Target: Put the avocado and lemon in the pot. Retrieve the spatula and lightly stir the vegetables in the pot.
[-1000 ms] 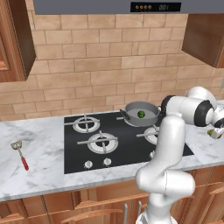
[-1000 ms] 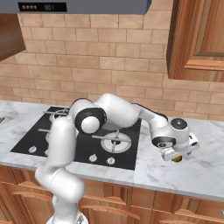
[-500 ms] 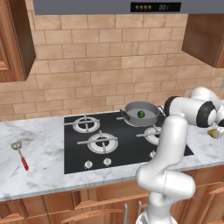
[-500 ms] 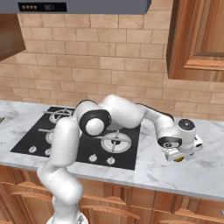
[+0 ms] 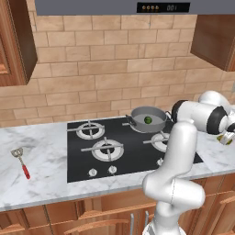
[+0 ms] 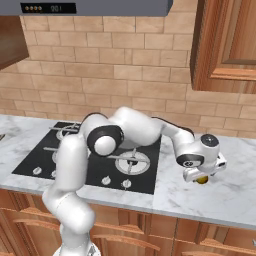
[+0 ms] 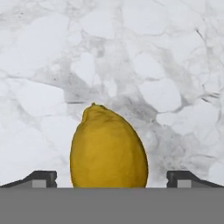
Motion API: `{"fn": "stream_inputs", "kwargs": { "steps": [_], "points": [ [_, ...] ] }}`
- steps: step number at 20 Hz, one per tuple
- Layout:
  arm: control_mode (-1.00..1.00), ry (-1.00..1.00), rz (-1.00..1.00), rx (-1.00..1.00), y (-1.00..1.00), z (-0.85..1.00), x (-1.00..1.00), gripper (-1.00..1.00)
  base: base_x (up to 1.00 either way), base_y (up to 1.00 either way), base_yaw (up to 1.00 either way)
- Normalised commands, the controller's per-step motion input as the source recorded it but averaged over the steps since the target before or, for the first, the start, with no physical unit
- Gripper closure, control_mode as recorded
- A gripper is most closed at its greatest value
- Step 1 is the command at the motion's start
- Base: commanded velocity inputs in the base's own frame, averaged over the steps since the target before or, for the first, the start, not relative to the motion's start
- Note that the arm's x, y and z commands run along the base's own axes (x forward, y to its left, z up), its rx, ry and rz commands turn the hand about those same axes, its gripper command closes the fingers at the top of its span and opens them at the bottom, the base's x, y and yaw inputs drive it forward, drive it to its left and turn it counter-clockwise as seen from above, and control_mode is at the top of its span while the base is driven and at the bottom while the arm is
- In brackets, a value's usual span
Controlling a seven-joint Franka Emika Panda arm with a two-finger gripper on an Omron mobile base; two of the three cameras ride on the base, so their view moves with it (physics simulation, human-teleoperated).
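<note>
Gripper still down at small yellow oval lemon, only slightly shifted since earlier frame; jaws wide, straddling it (ungrasped). Closing, lifting needed next.

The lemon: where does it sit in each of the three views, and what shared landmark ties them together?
Left base view: the lemon peeks out at the far right edge, under the arm's wrist.
Right base view: lower right of centre, a yellow sliver below the open gripper.
Hand view: bottom centre, large, between the two finger tips.
Shared landmark: the white marble counter it lies on, right of the black cooktop.
</note>
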Motion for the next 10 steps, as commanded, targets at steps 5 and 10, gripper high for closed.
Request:
{"fn": "stream_inputs", "kwargs": {
  "steps": [5, 10],
  "points": [
    [-1.0, 0.03, 0.0, 0.0, 0.23, -0.18, 0.13, -1.0, 0.0, 0.0, 0.0],
    [-1.0, 0.13, 0.0, 0.0, 0.02, -0.25, 0.05, 1.0, 0.0, 0.0, 0.0]
  ]
}}
